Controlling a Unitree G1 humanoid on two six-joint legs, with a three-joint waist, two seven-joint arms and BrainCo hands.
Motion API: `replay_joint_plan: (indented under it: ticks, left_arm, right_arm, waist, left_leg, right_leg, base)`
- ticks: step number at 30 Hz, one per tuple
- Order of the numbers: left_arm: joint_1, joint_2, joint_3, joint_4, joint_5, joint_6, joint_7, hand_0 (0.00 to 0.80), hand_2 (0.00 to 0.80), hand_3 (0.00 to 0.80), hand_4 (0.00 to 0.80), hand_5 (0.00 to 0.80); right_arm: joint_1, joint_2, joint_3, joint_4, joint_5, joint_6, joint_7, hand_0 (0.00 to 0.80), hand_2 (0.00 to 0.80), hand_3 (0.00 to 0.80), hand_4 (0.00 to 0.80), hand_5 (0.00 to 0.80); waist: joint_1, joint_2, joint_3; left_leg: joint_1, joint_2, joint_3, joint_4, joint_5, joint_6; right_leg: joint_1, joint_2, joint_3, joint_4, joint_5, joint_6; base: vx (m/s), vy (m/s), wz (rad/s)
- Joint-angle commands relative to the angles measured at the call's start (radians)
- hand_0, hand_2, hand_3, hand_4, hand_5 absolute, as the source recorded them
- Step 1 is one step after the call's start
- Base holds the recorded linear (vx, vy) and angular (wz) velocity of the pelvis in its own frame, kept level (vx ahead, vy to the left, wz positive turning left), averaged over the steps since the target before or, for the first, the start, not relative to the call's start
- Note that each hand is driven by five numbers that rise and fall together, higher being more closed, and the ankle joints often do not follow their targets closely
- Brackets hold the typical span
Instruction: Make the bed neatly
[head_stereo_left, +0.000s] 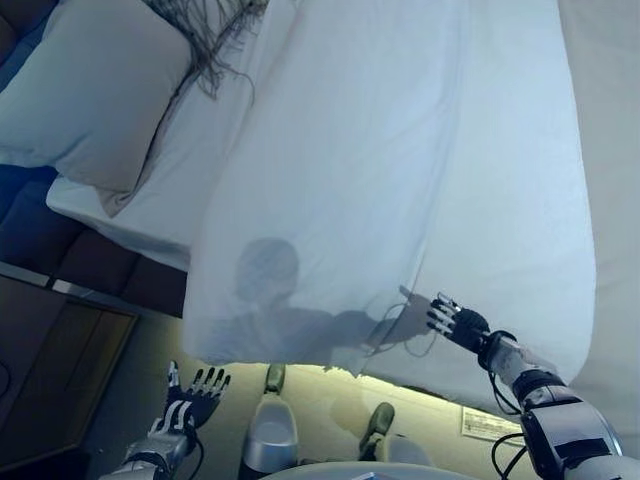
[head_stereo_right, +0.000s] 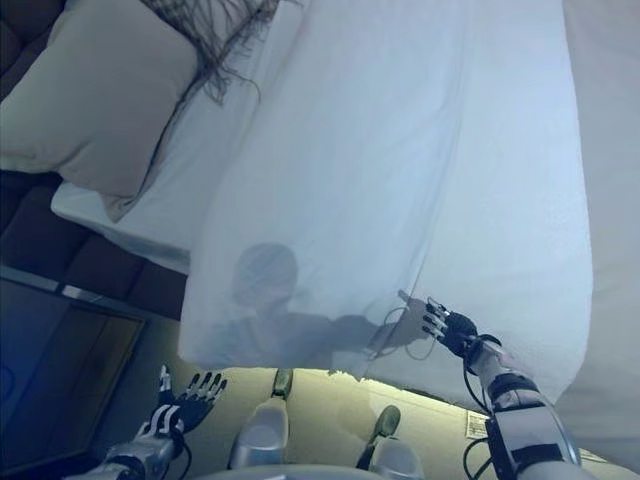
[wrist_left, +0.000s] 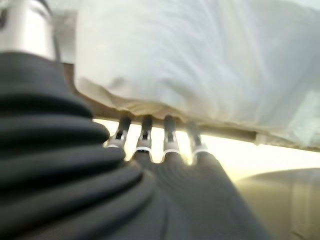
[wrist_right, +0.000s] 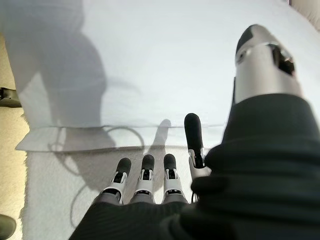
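Observation:
A white duvet (head_stereo_left: 400, 180) lies spread over the bed and hangs over its near edge. A pale pillow (head_stereo_left: 90, 90) rests at the head of the bed, upper left, on the white sheet (head_stereo_left: 170, 190). My right hand (head_stereo_left: 455, 320) hovers over the bed by the duvet's right-hand side edge with straight fingers (wrist_right: 145, 172), holding nothing. My left hand (head_stereo_left: 195, 392) is low beside the bed, below the duvet's corner (wrist_left: 120, 95), with its fingers (wrist_left: 145, 132) spread and empty.
A dark throw with fringe (head_stereo_left: 215, 40) lies by the pillow at the top. A dark padded headboard (head_stereo_left: 60, 250) and a wooden bedside cabinet (head_stereo_left: 50, 370) stand at the left. Light glows under the bed frame (wrist_left: 240, 145).

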Motion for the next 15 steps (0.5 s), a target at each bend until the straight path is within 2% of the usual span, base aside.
replay_joint_plan:
  ticks: [1,9,12,15]
  left_arm:
    - [-0.027,-0.006,-0.038,0.058,0.024,0.004,-0.014,0.0,0.0,0.0,0.0,0.0]
    - [0.023,-0.028,-0.061,0.058,0.132,0.026,-0.057,0.0,0.0,0.0,0.0,0.0]
    - [0.046,-0.045,-0.116,0.03,0.246,0.023,-0.204,0.0,0.0,0.0,0.0,0.0]
    - [0.074,-0.068,-0.2,-0.031,0.231,-0.029,-0.329,0.0,0.0,0.0,0.0,0.0]
  right_arm:
    - [-0.049,0.019,0.006,-0.024,0.037,-0.016,-0.003,0.0,0.0,0.0,0.0,0.0]
    - [-0.02,0.044,-0.019,-0.022,0.051,-0.028,-0.001,0.0,0.0,0.0,0.0,0.0]
    - [-0.007,0.05,-0.019,-0.042,0.069,-0.018,-0.018,0.0,0.0,0.0,0.0,0.0]
    - [0.039,0.048,-0.02,-0.055,0.066,-0.032,-0.001,0.0,0.0,0.0,0.0,0.0]
  waist:
    - [0.022,-0.043,-0.003]
    - [0.029,-0.043,-0.008]
    - [0.028,-0.041,-0.013]
    - [0.024,-0.034,-0.02]
  left_leg:
    - [0.018,-0.012,0.007,0.01,-0.024,0.048]
    - [0.024,-0.009,0.01,0.006,-0.023,0.046]
    - [0.033,-0.007,0.018,0.005,-0.024,0.046]
    - [0.04,-0.005,0.027,0.003,-0.025,0.048]
  right_leg:
    - [-0.077,-0.091,0.06,0.119,-0.007,-0.003]
    - [-0.071,-0.091,0.056,0.115,-0.003,-0.002]
    - [-0.062,-0.091,0.054,0.111,0.001,-0.002]
    - [-0.057,-0.089,0.057,0.108,0.004,0.0]
  base:
    - [0.01,-0.053,0.01]
    - [0.007,-0.047,0.01]
    - [0.022,-0.047,0.0]
    - [0.004,-0.01,0.0]
